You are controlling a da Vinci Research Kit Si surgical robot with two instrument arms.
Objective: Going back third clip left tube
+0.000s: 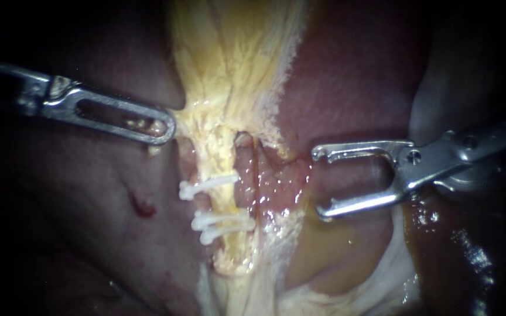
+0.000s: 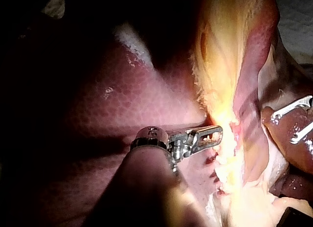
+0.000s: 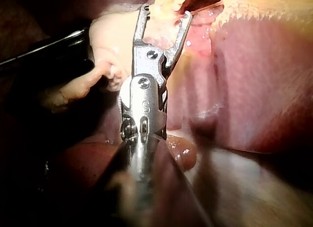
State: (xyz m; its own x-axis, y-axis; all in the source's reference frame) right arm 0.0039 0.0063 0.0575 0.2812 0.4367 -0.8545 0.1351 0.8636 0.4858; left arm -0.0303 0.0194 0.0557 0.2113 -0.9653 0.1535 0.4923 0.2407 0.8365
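From the endoscope, three white plastic clips (image 1: 221, 221) sit across the pale yellow left tube (image 1: 222, 158), so the clipping looks done. The right instrument (image 1: 321, 182) stands apart beside them, jaws wide and empty. The left instrument (image 1: 162, 130) pinches yellow fatty tissue (image 1: 229, 70) just above the clips. The left wrist view shows that pinch at the tissue's edge. In the right wrist view the jaws gape with nothing loaded, so only backing away seems left.

Your light fell brightest on the centre of the field and faded to near black at the edges. Dark red liver (image 1: 77, 234) filled the background you saw in every view.
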